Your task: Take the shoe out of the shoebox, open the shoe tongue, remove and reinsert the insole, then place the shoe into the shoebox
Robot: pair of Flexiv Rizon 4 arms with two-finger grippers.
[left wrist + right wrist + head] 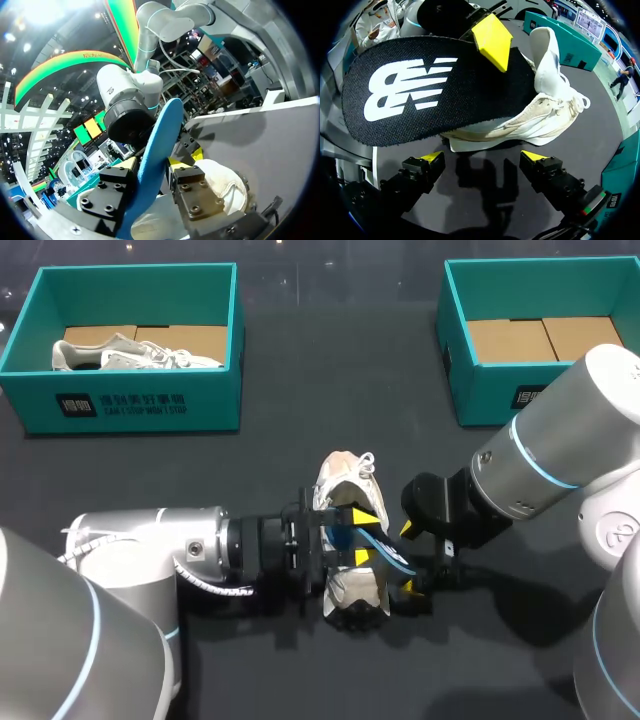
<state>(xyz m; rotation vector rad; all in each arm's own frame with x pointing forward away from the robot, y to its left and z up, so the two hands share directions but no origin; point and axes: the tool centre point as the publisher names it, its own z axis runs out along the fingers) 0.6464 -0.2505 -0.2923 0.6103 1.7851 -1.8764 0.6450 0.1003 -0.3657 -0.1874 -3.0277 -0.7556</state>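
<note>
- The shoe (345,480) lies mid-table, its long axis running away from me; the insole (388,550) crosses above it, free end past the shoe's right side.
- The left gripper (358,537), over the shoe, is clenched on the insole.
- The right gripper (408,558), just right of the shoe, is released and empty, nearer that free end.

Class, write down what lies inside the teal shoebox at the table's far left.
A white shoe lies on brown cardboard inside the left shoebox. Its near wall hides the front of the floor.
</note>
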